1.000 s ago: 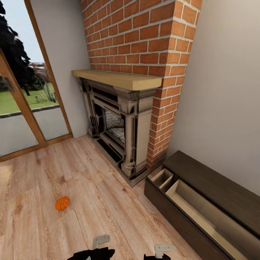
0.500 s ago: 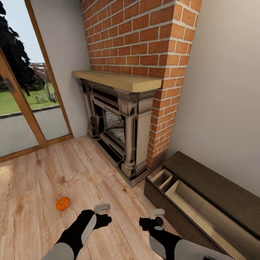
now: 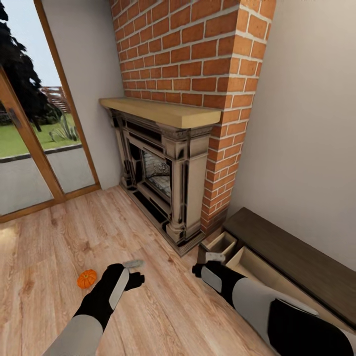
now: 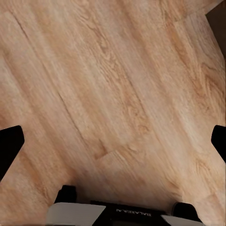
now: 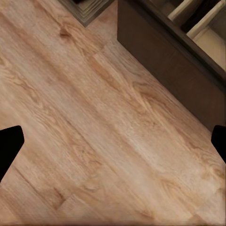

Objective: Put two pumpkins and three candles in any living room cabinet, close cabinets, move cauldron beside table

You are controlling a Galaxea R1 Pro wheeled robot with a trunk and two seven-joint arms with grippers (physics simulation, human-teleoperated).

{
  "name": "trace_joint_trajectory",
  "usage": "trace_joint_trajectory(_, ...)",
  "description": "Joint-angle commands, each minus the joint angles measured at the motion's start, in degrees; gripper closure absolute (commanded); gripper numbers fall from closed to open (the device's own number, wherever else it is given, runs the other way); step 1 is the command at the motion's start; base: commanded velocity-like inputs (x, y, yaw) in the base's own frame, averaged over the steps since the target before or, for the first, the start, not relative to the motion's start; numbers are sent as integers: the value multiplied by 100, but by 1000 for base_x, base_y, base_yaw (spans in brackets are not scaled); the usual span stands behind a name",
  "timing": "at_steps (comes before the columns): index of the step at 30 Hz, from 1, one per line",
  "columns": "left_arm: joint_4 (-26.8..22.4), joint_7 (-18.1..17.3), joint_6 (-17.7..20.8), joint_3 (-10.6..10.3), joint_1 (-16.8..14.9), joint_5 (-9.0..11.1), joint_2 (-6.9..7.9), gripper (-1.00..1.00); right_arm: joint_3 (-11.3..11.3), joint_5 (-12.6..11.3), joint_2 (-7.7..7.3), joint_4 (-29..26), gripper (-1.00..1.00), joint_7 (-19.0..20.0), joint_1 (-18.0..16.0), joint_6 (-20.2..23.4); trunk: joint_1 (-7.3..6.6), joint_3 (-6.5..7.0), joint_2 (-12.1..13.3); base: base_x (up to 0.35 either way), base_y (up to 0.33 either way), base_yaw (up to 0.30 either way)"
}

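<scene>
The left end effector (image 3: 132, 264) is hanging wide open over the smooth wood plank floor (image 3: 148, 306), holding nothing. The right end effector (image 3: 214, 257) is open and empty too, just beside the open drawer (image 3: 221, 245). A small, round, bumpy orange pumpkin (image 3: 87, 278) is sitting on the floor near the left arm. It might roll away if a finger bumps it. Farther off, the long dark wood cabinet (image 3: 291, 257) is waiting, then the carved stone fireplace (image 3: 163, 173) and rough red bricks (image 3: 188, 49).
</scene>
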Motion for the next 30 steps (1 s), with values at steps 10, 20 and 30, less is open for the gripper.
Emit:
trace_joint_trajectory(10, 55, 177, -144, 276, -25, 149, -17, -100, -42, -81, -21, 7, -100, -60, -64, 32, -196, 153, 354, 0, 0, 0)
trace_joint_trajectory(20, 179, 170, -236, 319, -23, 269, -5, -100, -23, -94, 9, -30, -100, -54, -66, 52, -196, 148, 354, 0, 0, 22)
trace_joint_trajectory(30, 406, 154, -361, 315, -22, 272, -11, -100, -19, -95, 68, -31, -100, -56, -58, 41, -196, 113, 354, 0, 0, 221)
